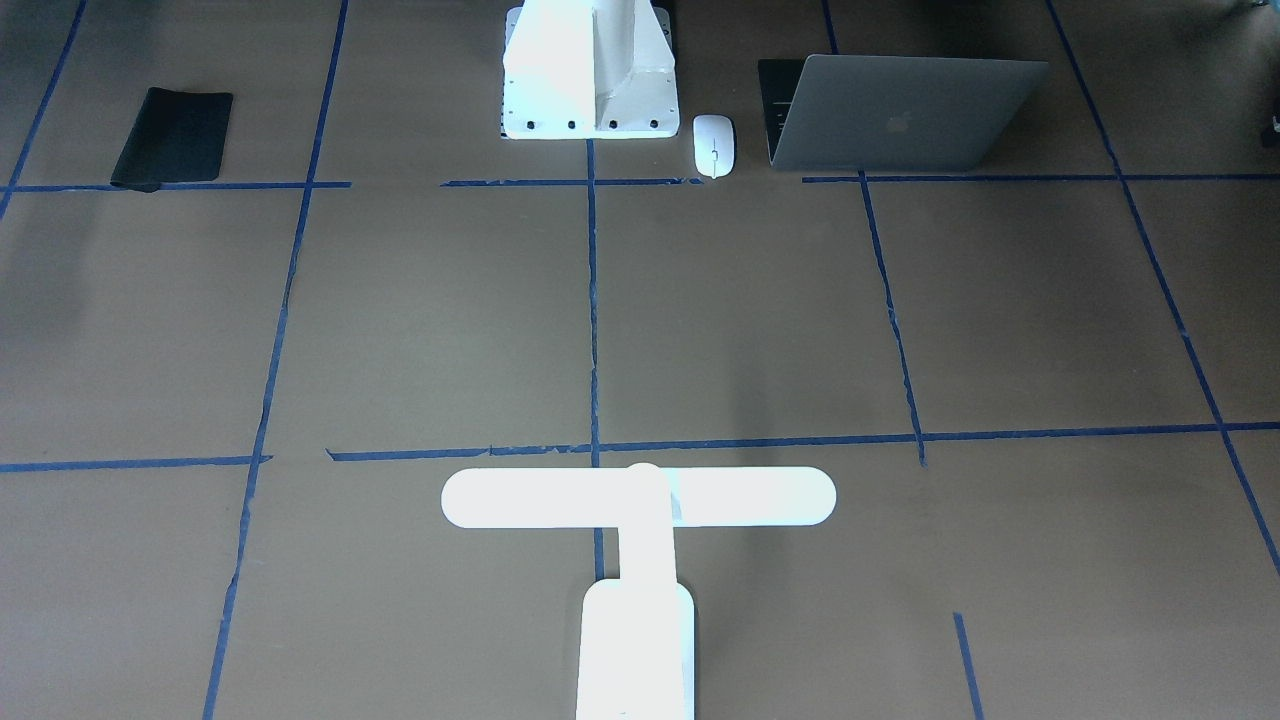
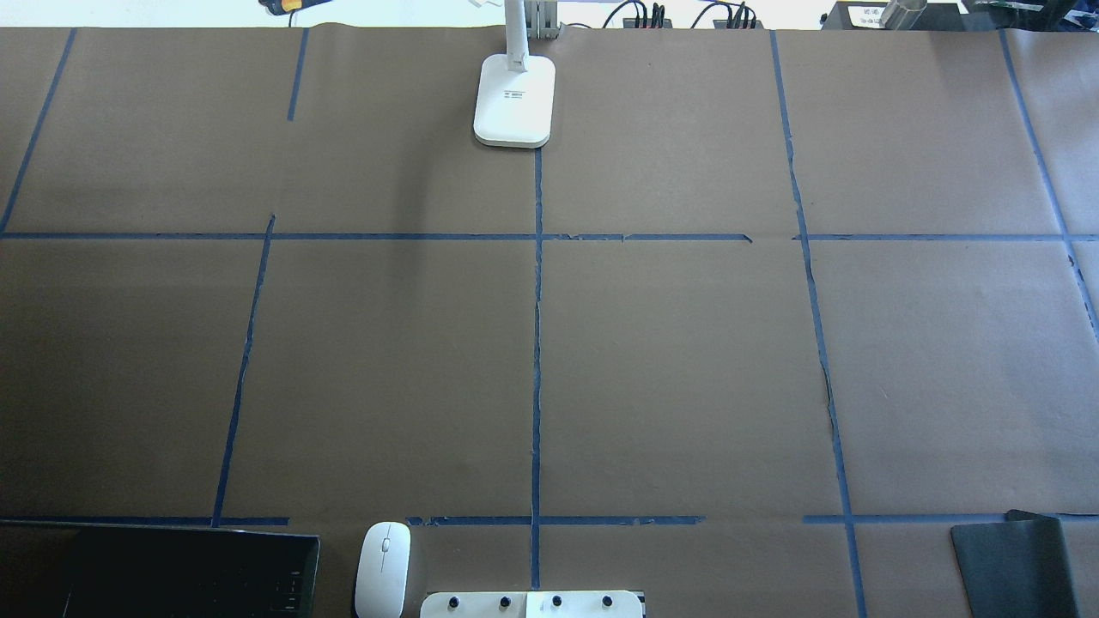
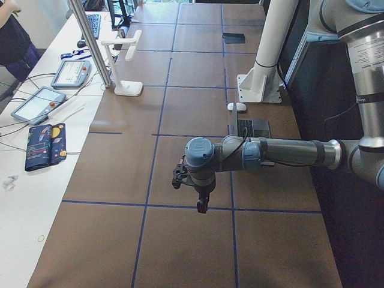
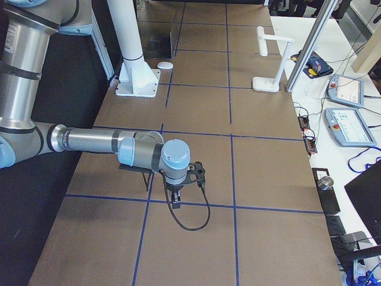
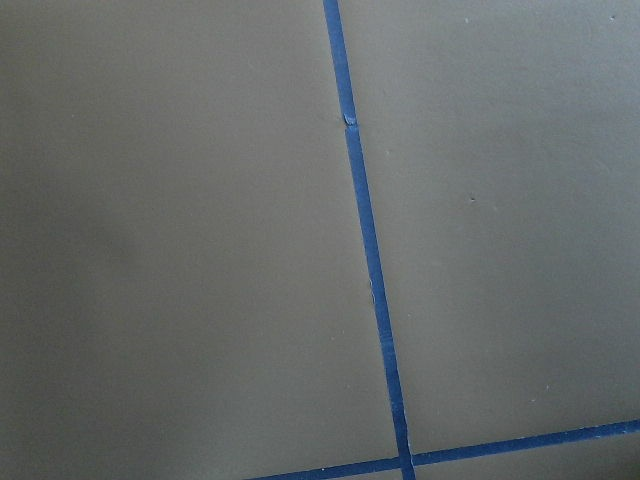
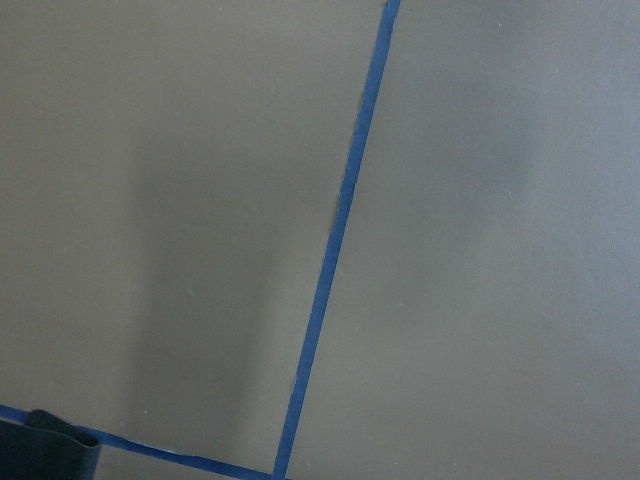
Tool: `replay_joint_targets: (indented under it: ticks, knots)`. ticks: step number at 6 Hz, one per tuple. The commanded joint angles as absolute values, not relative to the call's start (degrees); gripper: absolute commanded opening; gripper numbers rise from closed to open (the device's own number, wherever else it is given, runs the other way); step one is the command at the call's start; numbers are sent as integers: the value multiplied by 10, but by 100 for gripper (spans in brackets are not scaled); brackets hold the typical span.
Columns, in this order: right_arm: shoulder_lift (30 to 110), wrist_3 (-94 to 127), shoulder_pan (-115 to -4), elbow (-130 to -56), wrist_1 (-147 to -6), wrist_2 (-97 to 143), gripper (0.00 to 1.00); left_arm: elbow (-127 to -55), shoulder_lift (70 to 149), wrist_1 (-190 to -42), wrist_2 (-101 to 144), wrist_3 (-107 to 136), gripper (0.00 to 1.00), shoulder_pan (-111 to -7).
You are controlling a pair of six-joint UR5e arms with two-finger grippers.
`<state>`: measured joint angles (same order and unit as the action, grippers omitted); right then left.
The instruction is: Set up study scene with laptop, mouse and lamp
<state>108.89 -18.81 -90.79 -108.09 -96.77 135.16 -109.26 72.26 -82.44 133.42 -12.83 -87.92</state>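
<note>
The grey laptop [image 1: 900,115] stands half open near the robot's base on its left side, its lid back facing the front camera; its dark keyboard shows in the overhead view [image 2: 172,571]. The white mouse [image 1: 714,145] [image 2: 383,568] lies beside it, next to the pedestal. The white lamp [image 1: 640,500] stands at the far table edge on the centre line, its base [image 2: 513,99] upright. My left gripper [image 3: 201,207] hangs over bare table at the left end. My right gripper [image 4: 175,202] hangs over the right end. Neither holds anything I can see; I cannot tell whether they are open or shut.
A black pad [image 1: 175,135] [image 2: 1013,562] lies near the base on my right side. The white bolted pedestal [image 1: 590,80] stands at the middle near edge. Blue tape lines [image 5: 370,260] cross the brown paper. Teach pendants [image 4: 351,125] and cables lie beyond the far edge.
</note>
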Motion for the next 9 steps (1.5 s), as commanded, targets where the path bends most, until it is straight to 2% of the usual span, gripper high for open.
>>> replay_joint_targets:
  ticks: [1, 3, 5, 7, 9]
  knots:
    - [1089, -188, -908, -1080, -968, 1353, 100, -1093, 722, -826, 1335, -131, 100, -878]
    - [1085, -187, -908, -1087, -967, 1353, 100, -1103, 736, -831, 1331, -127, 100, -877]
    - [1082, -186, -908, -1097, -967, 1353, 100, -1137, 789, -845, 1331, -126, 100, -877]
    - [1081, -185, -908, -1100, -967, 1352, 100, -1140, 851, -858, 1334, -130, 100, -875]
    - [1082, -182, -908, -1100, -967, 1353, 100, -1142, 829, -980, 1335, -126, 100, -834]
